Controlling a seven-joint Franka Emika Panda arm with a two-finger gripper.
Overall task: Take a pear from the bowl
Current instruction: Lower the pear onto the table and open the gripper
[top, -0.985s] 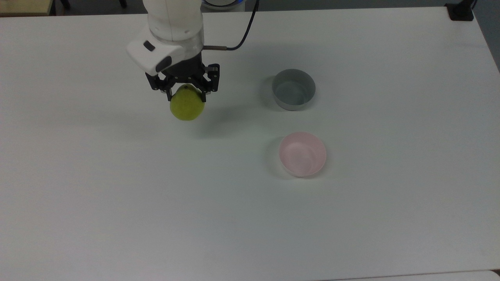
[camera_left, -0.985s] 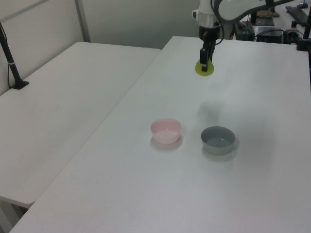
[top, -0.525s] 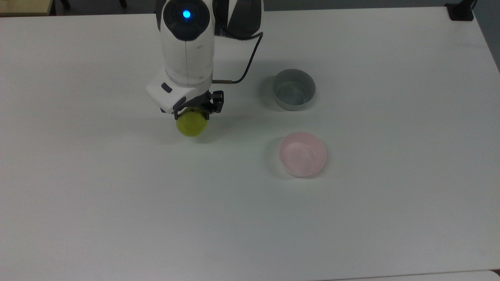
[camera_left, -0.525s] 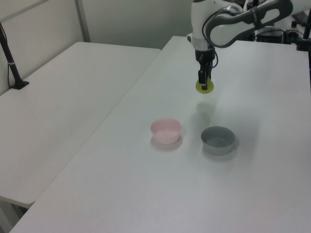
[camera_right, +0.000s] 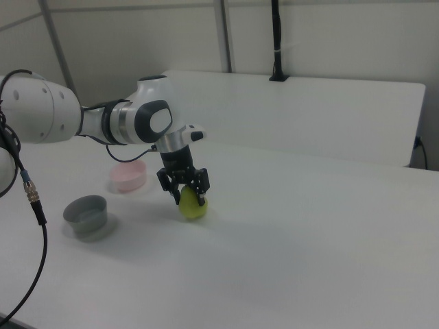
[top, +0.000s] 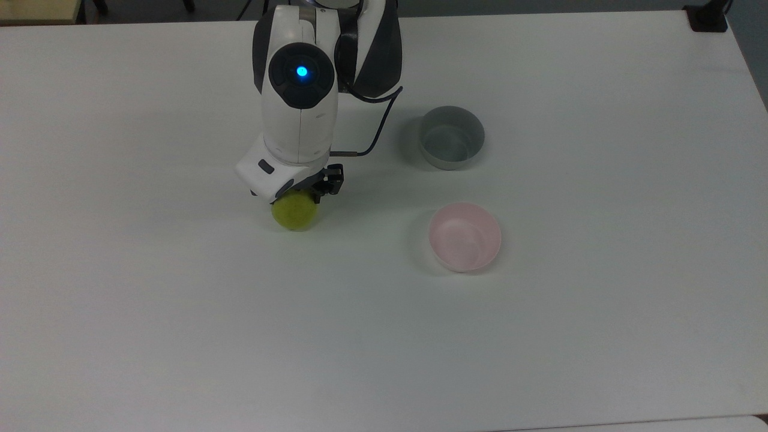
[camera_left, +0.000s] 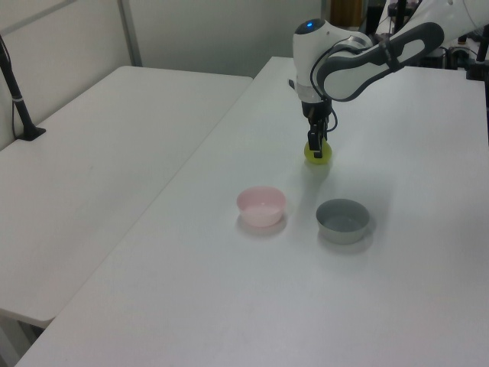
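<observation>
While the gripper (top: 298, 201) on the top view's left clamps the pear (top: 294, 213) right down at the table (top: 180, 312), the grey bowl (top: 451, 137) and pink bowl (top: 464, 236) further right both sit empty.

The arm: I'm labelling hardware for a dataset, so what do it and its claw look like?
The arm has glossy white rounded shells with dark grey joint sections and a round dark cap with a glowing blue light. A thin black cable loops beside the wrist. The claw is small, black and two-fingered.
</observation>
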